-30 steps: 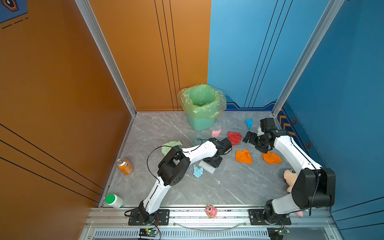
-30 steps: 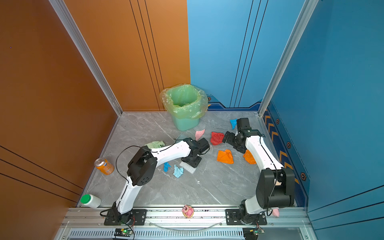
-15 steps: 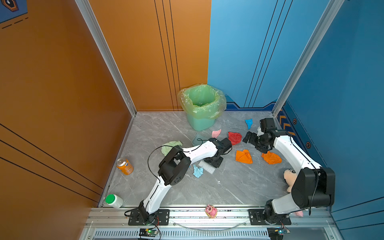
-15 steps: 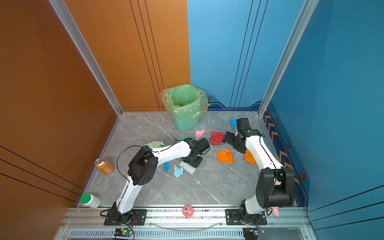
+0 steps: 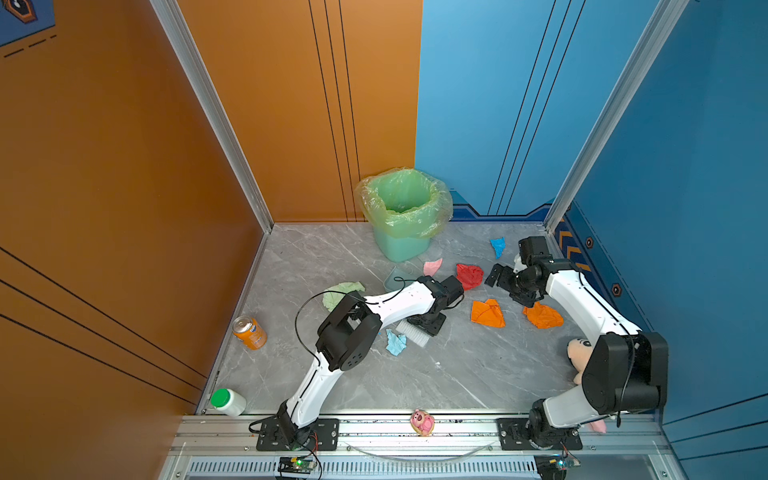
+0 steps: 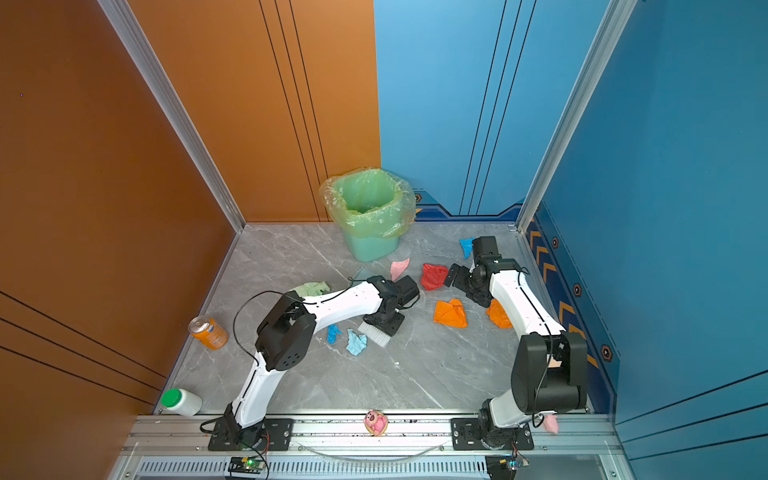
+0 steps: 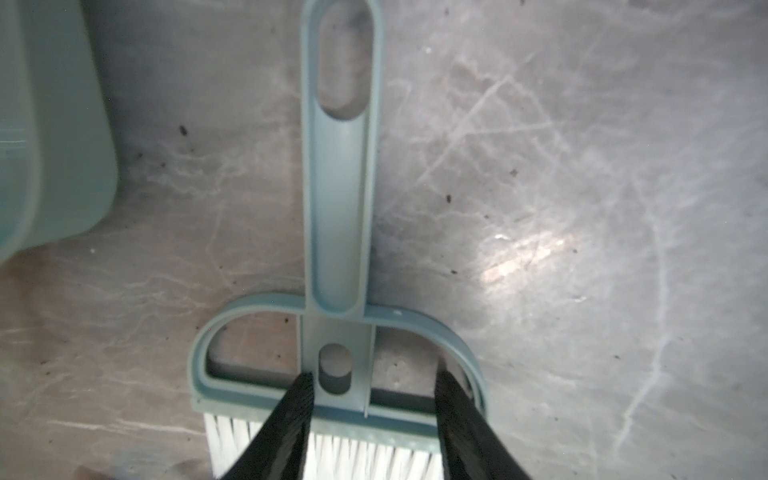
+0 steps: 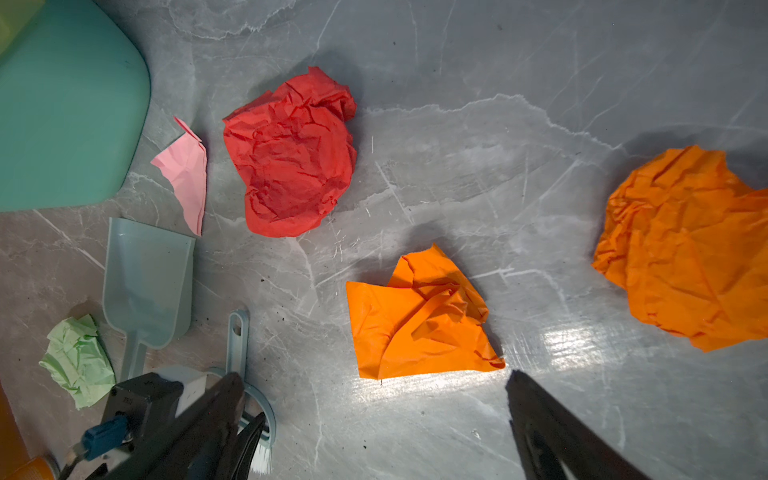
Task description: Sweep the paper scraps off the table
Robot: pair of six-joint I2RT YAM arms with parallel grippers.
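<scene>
Paper scraps lie on the grey table [image 5: 415, 374]: light green [image 5: 343, 291], pink [image 5: 432, 266], red [image 5: 469, 275], blue [image 5: 497, 246], two orange ones [image 5: 487, 313] [image 5: 542, 316], light blue [image 5: 395, 343] and a small blue one [image 6: 332, 333]. My left gripper [image 7: 376, 386] points down over a pale blue brush [image 7: 338, 208] that lies flat. Its jaws are open, straddling the brush's neck, with a gap on one side. My right gripper [image 8: 376, 380] hovers wide open and empty, beside the nearer orange scrap [image 8: 415, 320] and past the red scrap [image 8: 295, 153].
A pale blue dustpan [image 8: 147, 282] lies beside the brush handle. At the back stands a green-lined bin [image 5: 401, 216]. An orange can [image 5: 249, 332] and a green-capped bottle [image 5: 227, 401] are near the left wall. Plush toys sit by the right arm [image 5: 579, 353] and on the front rail [image 5: 422, 422].
</scene>
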